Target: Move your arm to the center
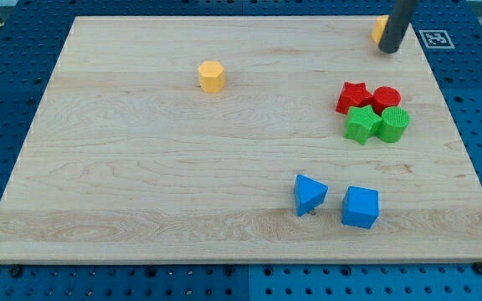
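Reading from the view's left, you have the following on the wooden board (pixel 141 167), which lies on a blue pegboard table (pixel 7 84).

Item 1: yellow hexagonal block (pixel 212 76). It stands alone in the upper left-centre part of the board, well apart from every other block.

Item 2: blue triangular block (pixel 310 194). It sits near the view's bottom, right of centre.

Item 3: blue cube (pixel 361 207). It sits just beside the triangular one, on its right, with a small gap between them.

Item 4: a tight cluster of four at the right. The red star block (pixel 354 96) is upper left and the red round block (pixel 386 99) upper right; the green star block (pixel 361 124) is lower left and the green round block (pixel 394 124) lower right. Each appears to touch its neighbours.

Item 5: a second yellow block (pixel 378 29) at the board's top right edge. It is mostly hidden, so you cannot tell its shape.

Item 6: the dark rod, coming down from the view's top. Your tip (pixel 389 49) rests at that yellow block's right side, apparently touching it, and stands above the cluster, apart from it. It is a plain rod with nothing to spread or pinch, and it holds nothing.

The board's centre, the task's target, lies well to the lower left of the tip, between the hexagonal block and the blue pair.
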{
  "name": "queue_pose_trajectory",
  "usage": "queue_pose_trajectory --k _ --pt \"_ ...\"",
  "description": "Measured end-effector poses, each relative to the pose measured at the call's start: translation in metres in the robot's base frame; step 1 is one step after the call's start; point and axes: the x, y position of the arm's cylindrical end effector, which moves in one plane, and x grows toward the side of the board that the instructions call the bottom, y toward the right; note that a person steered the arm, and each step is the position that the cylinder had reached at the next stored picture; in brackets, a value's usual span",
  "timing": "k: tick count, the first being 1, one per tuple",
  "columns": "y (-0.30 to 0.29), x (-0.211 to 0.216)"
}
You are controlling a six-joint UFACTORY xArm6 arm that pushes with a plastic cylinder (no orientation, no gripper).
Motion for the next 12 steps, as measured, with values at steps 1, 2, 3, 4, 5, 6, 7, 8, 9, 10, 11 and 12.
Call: queue_pose_trajectory --k 1,2,3,4,5,6,7,8,9,10,11,12 --pt "-0.016 -0.003" --pt "-0.064 0.002" --pt "-0.095 0.002" --pt "-0.099 0.005" --pt "-0.099 0.007" --pt "-0.099 0.009" --pt "-0.099 0.011" --pt "-0.102 0.012" --pt "-0.103 0.015" --pt "-0.104 0.017" --pt "-0.104 0.019" --pt "-0.105 0.024"
